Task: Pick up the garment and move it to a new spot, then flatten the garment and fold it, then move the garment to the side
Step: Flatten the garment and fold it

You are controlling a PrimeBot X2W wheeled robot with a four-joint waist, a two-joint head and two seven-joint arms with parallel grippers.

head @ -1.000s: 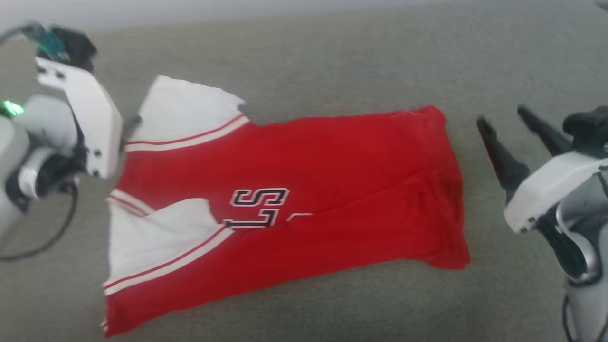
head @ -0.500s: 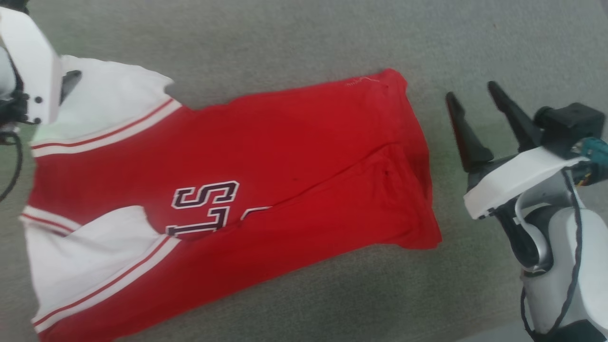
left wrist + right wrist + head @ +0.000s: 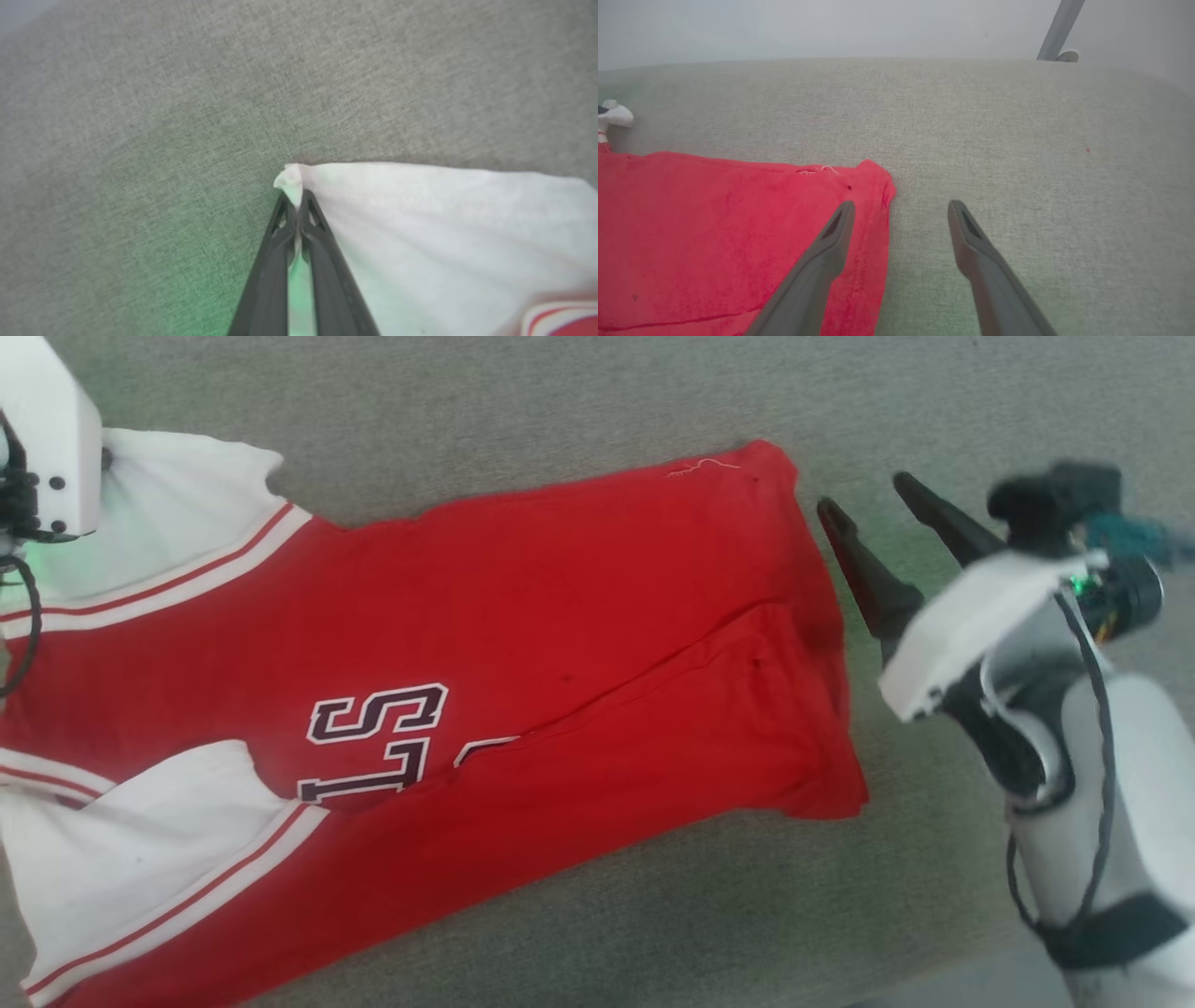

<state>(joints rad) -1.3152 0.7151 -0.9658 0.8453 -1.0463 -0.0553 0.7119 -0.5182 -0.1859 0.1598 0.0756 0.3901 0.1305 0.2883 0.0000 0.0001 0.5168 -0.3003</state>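
The garment (image 3: 579, 635), a red T-shirt with white sleeves and striped trim, lies spread on the grey surface, its black-and-white print facing up. My left gripper (image 3: 297, 200) is shut on the corner of the upper white sleeve (image 3: 420, 224); the head view has its white housing (image 3: 47, 439) over that sleeve at the upper left. My right gripper (image 3: 864, 495) stands open just beyond the shirt's hem corner (image 3: 873, 175). One finger (image 3: 831, 233) hangs over the red cloth, the other (image 3: 971, 242) over bare surface.
The grey fabric surface (image 3: 560, 411) stretches around the shirt, with room beyond the hem at the right. A pale metal leg (image 3: 1059, 28) stands past the far edge in the right wrist view.
My left gripper has shut on the sleeve corner. The right gripper has come closer to the hem corner. The head camera has shifted, so the shirt sits further left in view.
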